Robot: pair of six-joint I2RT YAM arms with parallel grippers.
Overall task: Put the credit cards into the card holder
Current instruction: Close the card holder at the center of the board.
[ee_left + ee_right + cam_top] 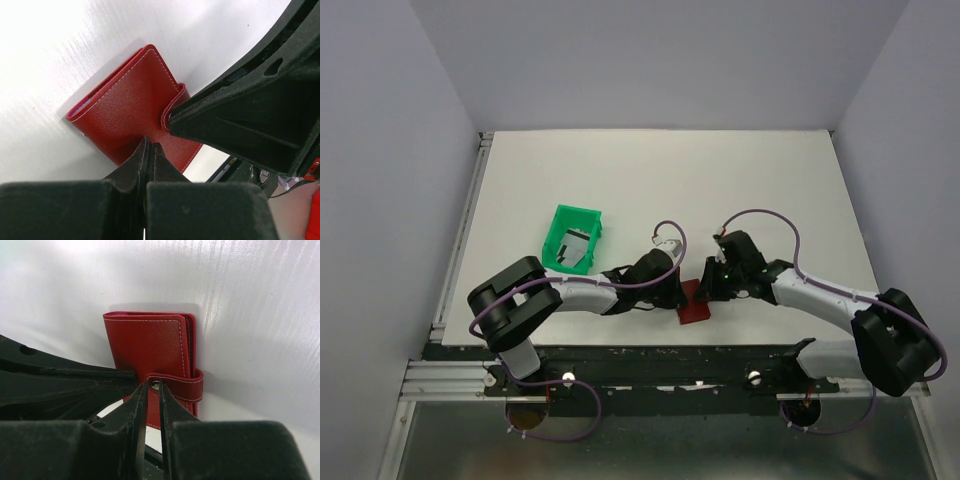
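From above, the card holder [695, 306] is seen lying closed on the white bench [740, 180], close to its near edge and between the two arms. The left end effector [677, 292] is brought up to its left side and the right end effector [704, 285] to its right side, so that the two nearly meet over it. A green tray [552, 240] is set on the bench to the left, well apart from the holder, and the credit cards [579, 248] are seen lying inside it.

In the left wrist view, the left fingers [125, 175] are shown pressed together, their tips set against the holder's red cover. Whether any leather is caught between them cannot be told. The closing strap [172, 102] is wrapped round the holder's edge, and its end is met by the tip of the right end effector.

In the right wrist view, the right fingers [172, 412] are drawn almost together, with the strap's end and its metal snap [156, 385] lying beneath the tips. The holder is folded shut, and the left end effector is seen touching it from the left.
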